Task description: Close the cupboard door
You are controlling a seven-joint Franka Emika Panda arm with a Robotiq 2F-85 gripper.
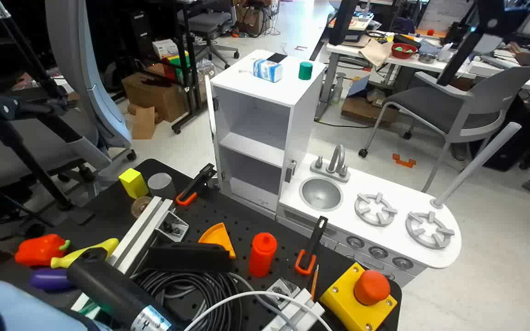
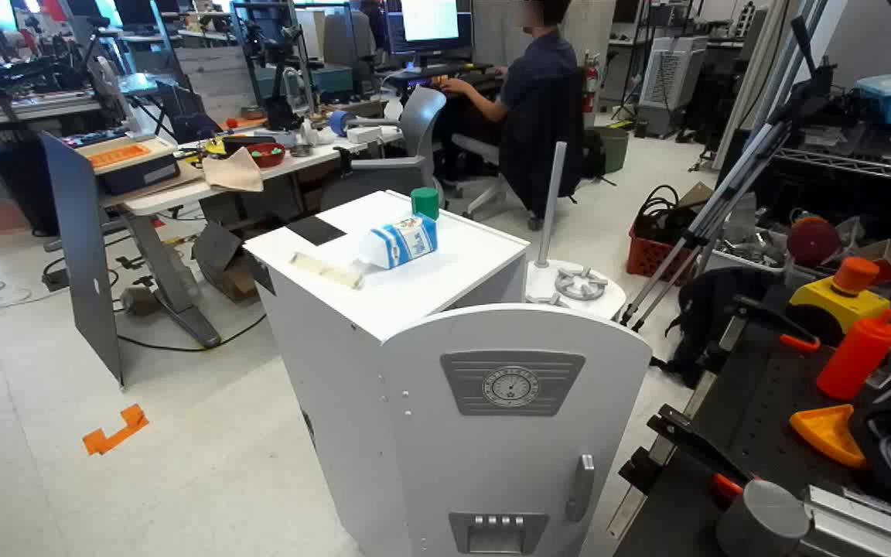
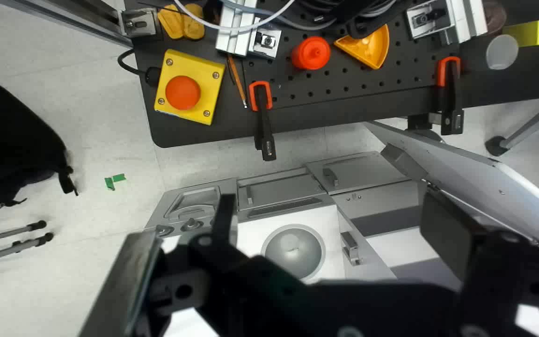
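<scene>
The cupboard door stands wide open, seen nearly edge-on at the cupboard's left in an exterior view. Its pale outer face, with dial and handle, shows in an exterior view; in the wrist view the door slants at right. The white cupboard shows its open shelves; its side and top show in an exterior view. My gripper is open and empty, above the sink and cupboard opening, apart from the door. Its dark fingers hang at the top of an exterior view.
A milk carton and green cylinder lie on the cupboard top. The sink counter with burners and an upright pole adjoins it. A black pegboard table with clamps, bottle and red button stands in front.
</scene>
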